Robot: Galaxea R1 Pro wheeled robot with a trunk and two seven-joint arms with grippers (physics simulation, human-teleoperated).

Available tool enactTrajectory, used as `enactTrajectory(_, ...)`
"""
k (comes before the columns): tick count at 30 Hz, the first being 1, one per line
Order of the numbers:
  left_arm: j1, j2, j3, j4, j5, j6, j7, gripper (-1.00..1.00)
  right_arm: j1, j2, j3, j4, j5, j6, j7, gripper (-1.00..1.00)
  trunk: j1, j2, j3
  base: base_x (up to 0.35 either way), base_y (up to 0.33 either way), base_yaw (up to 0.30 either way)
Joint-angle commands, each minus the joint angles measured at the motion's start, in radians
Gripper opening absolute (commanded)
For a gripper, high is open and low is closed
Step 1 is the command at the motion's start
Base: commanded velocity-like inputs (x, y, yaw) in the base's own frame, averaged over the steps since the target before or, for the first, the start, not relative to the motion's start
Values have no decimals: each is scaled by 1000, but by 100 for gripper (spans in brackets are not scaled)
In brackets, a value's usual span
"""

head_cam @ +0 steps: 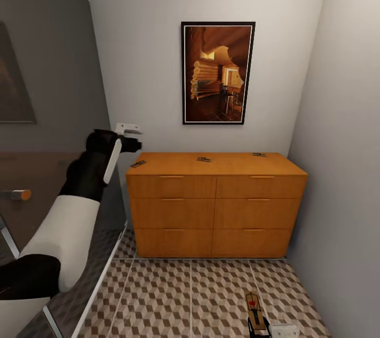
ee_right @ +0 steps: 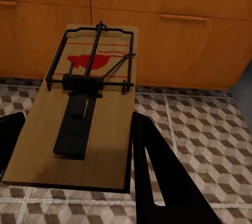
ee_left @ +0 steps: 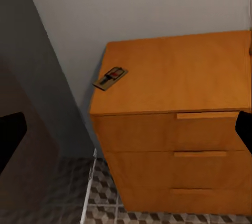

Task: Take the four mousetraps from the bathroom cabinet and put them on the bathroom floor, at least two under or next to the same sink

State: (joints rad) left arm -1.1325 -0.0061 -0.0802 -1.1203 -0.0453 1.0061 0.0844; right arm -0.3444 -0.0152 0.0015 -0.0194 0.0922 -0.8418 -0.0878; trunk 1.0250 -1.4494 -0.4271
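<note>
Right gripper (ee_right: pixel 79 145) clamps mousetrap (ee_right: pixel 86 108); left gripper's fingertips seemingly cropped.

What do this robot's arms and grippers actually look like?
The left arm has a smooth white forearm shell between bulky black joints, with a white panel near the wrist. The left gripper looks mostly black. The right gripper has flat, matte black, wedge-shaped fingers. No cables or markings are visible.

Mousetrap (ee_right: pixel 86 119) held btwn right gripper (ee_right: pixel 73 145) fingers, one dark finger (ee_right: pixel 157 177) against its edge; red mark under wire bar; cabinet (ee_right: pixel 157 30) drawers behind; cube-pattern floor (ee_right: pixel 205 124) below.
</note>
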Motion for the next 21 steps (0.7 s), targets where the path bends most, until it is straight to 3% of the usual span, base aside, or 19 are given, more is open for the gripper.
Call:
enactTrajectory(1, -1, 10, -18, -4, -4, 4, -24, 100, -1, 0, 0, 1, 6, -2, -4, -100, 0, -1, -1, 0, 0, 0)
enactTrajectory(6, -2, 70, -44, -11, -4, 3, -148, 100, -1, 0, 0, 1, 6, -1, -4, -100, 0, -1, -1, 0, 0, 0)
enactTrajectory(14, -3, 186, -59, -10, -5, -1, -443, 100, -1, 0, 0, 1, 6, 0, -5, -100, 0, -1, -1, 0, 0, 0)
enactTrajectory(21, -3, 256, -68, -11, -7, -5, -535, 100, -1, 0, 0, 1, 6, 0, -6, -100, 0, -1, -1, 0, 0, 0)
